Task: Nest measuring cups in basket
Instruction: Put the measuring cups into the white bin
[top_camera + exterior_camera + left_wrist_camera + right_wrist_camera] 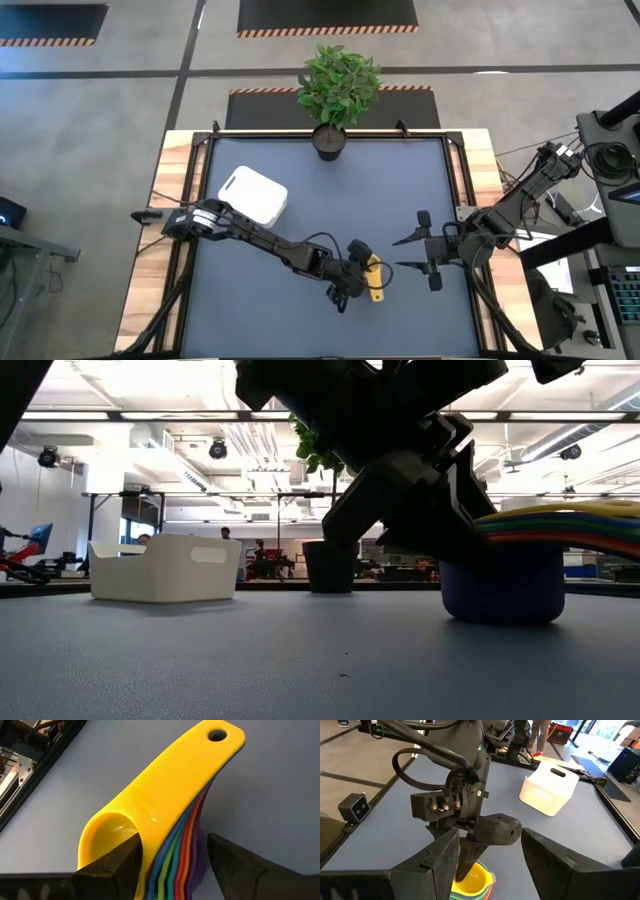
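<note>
Cups sat already nested, yellow on top, on the tabletop well apart from the basket, the left gripper jaws open astride them, right gripper open nearby; pickup seemingly needed closing, then lifting.

Nested cups, white basket apart.
</note>
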Controlling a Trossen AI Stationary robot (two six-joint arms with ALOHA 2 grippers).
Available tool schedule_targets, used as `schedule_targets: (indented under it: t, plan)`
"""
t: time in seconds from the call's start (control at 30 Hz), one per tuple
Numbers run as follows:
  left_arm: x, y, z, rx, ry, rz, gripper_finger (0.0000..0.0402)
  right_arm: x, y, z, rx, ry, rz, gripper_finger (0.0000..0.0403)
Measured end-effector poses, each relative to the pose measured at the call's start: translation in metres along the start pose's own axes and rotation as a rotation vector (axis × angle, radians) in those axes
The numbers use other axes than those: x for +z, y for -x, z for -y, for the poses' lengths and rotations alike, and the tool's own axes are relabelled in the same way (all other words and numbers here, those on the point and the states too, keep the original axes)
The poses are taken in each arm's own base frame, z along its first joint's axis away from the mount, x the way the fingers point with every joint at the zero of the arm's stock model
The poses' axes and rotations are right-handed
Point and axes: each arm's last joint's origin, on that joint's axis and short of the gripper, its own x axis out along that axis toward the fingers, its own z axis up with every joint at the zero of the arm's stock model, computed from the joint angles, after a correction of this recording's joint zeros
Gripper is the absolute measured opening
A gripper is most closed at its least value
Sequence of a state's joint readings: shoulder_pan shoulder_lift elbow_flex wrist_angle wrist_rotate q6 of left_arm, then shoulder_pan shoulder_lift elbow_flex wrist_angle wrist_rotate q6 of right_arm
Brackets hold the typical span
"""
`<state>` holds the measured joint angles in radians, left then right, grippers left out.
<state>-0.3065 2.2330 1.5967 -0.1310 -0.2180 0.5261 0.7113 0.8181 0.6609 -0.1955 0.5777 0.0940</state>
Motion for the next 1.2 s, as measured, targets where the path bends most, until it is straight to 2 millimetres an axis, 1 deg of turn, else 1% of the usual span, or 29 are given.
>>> schedule_targets:
  t: [0.3,0.63,0.77,1.2]
  plan:
    - [0.0002,0.0004,-0.0003,0.004,0.010,-0.001,0.0135,0.0000,0.0000,0.0000,-0.001,0.000,0.000,0.0203]
    - [0.0002,0.0004,-0.0004,0.006,0.020,-0.001,0.0093,0.0000,0.0000,0.0000,0.000,0.000,0.000,0.0203]
    - [0.0001,0.0004,-0.0001,0.005,0.023,-0.002,0.0087,0.0000,0.0000,0.0000,0.000,0.000,0.000,0.0203]
    - [0.0023,0.0053,-0.0034,0.016,0.044,0.006,0.0084,0.0000,0.0000,0.0000,0.000,0.000,0.000,0.0203]
